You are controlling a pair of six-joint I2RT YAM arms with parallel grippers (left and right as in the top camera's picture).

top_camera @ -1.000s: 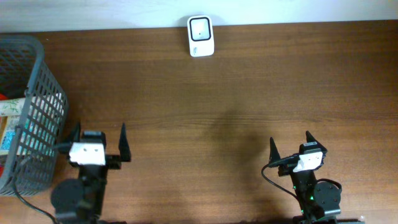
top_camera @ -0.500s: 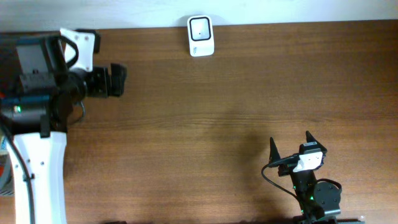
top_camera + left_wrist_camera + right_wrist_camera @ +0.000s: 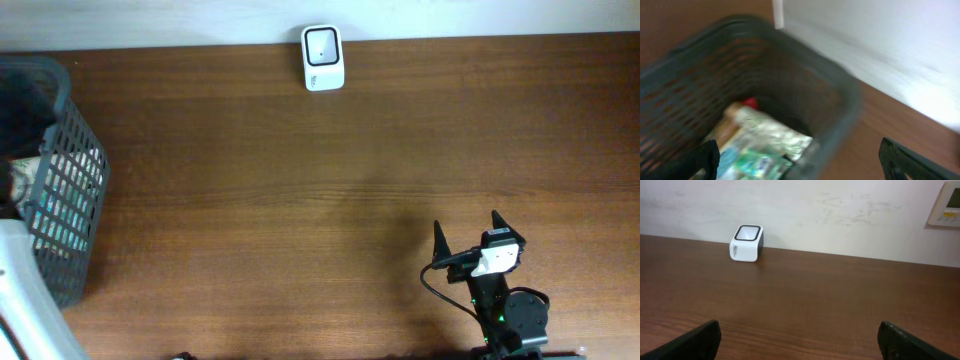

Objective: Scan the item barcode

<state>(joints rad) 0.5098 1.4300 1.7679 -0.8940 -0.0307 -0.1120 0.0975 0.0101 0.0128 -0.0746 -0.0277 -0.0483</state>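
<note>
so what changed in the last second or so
The left arm swung from its rest spot at the near left, up across the far left, and out over the basket. The left gripper now hangs open above the packets inside, holding nothing. The right gripper, open and parked, the scanner at the back and the basket stayed put.
</note>
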